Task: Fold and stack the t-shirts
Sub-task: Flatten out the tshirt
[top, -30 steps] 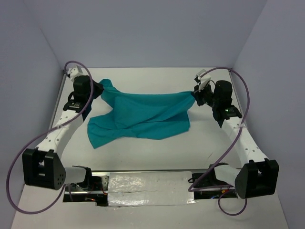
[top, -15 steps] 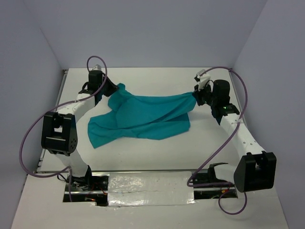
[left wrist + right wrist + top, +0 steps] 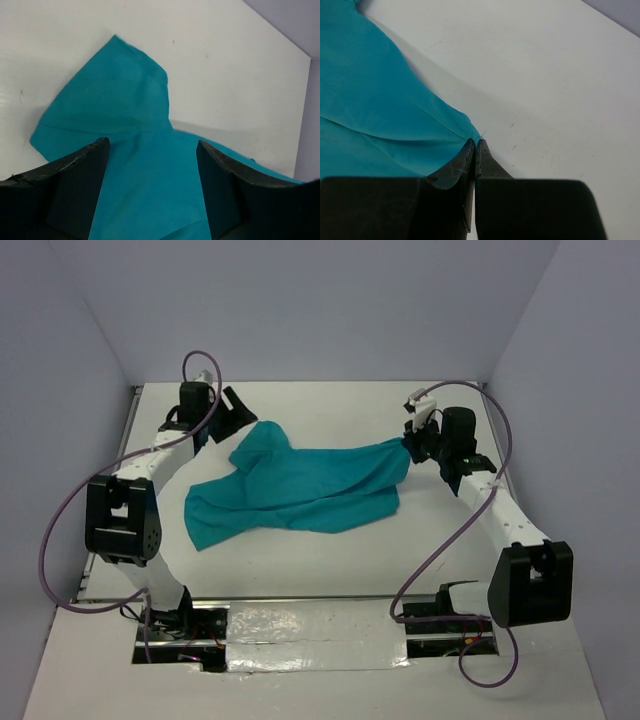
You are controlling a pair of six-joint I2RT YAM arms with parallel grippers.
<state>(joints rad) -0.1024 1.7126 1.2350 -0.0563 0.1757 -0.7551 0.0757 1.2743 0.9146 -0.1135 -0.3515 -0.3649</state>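
Your left hand (image 3: 236, 406) is spread wide, fingers (image 3: 80, 170) well apart, over the far-left corner of the t-shirt (image 3: 300, 485). In your left wrist view, that pointed teal corner (image 3: 132, 95) lies on the white desk (image 3: 225, 65), and the cloth runs down between the two fingers. Whether it touches them, you cannot tell. Your right hand (image 3: 410, 445) is pinched tight on the t-shirt's far-right end. The right wrist view shows the hand (image 3: 475, 145) with its fingertips pressed together and the cloth edge caught in them. The t-shirt sits mid-desk, rumpled and unfolded. It narrows toward your right hand and widens to a loose flap at the near left.
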